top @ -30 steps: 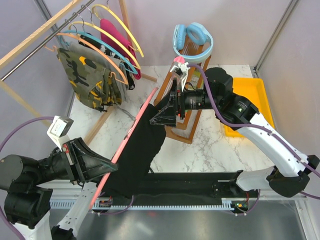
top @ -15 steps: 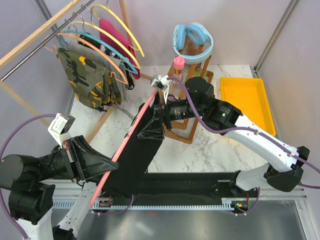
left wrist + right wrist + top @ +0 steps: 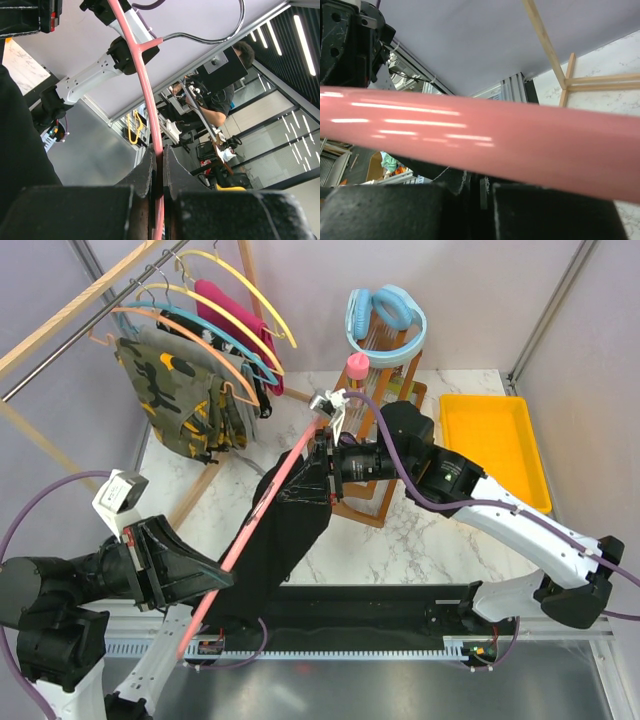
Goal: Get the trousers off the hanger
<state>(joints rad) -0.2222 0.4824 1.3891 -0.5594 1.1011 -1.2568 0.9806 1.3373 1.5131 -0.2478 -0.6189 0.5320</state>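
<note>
The black trousers (image 3: pixel 285 535) hang over a pink hanger (image 3: pixel 270 502) that slants from lower left to upper right above the table. My left gripper (image 3: pixel 218 583) is shut on the hanger's lower end; in the left wrist view the pink hanger (image 3: pixel 145 90) runs up from between the left gripper's (image 3: pixel 159 162) jaws, with black trousers (image 3: pixel 20 150) at the left. My right gripper (image 3: pixel 318 480) is shut on the trousers' upper edge, just under the hanger bar (image 3: pixel 480 130); the right gripper (image 3: pixel 480 187) shows black cloth at its jaws. The camouflage trousers (image 3: pixel 175 390) hang on the rack.
A wooden rack (image 3: pixel 70 310) at the back left carries several hangers with a magenta garment (image 3: pixel 235 315). A wooden stand (image 3: pixel 365 502) with blue headphones (image 3: pixel 385 320) and a pink-capped bottle (image 3: pixel 357 368) is behind the right arm. A yellow tray (image 3: pixel 495 445) lies at the right.
My right gripper moved left from the wooden stand to the hanger's upper end and closed on the black trousers. The left gripper kept its hold on the hanger.
</note>
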